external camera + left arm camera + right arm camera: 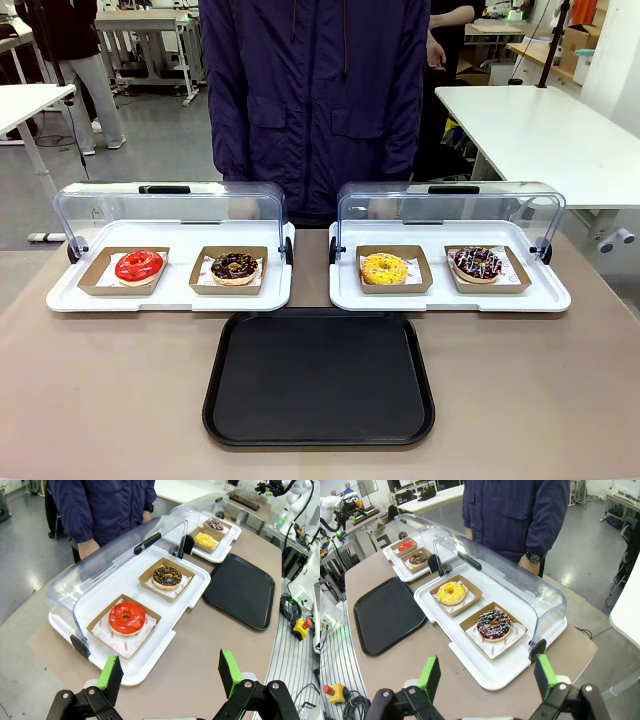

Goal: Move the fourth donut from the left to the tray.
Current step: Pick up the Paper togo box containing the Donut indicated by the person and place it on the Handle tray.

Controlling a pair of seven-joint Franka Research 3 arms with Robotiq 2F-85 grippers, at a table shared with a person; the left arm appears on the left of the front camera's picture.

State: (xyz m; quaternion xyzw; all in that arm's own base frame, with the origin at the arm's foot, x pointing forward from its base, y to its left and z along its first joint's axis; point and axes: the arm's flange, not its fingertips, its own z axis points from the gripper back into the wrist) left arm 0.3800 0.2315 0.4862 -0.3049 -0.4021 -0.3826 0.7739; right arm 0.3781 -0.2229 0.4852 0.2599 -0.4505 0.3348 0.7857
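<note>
The fourth donut [478,263] [494,625] [215,525], dark chocolate with white and pink streaks and sprinkles, lies in a brown cardboard holder at the right end of the right white tray. The black tray [319,377] [242,588] [386,613] lies bare at the table's near middle. My right gripper [485,676] hangs open above the table's right end, short of that donut, with nothing between its fingers. My left gripper [170,672] is open above the left end, near the red donut [127,617].
Two white trays [170,296] [450,300] with raised clear lids stand side by side. They also hold a red donut [139,265], a chocolate crumb donut [235,267] and a yellow donut [385,268]. A person in a dark jacket [315,95] stands at the far edge.
</note>
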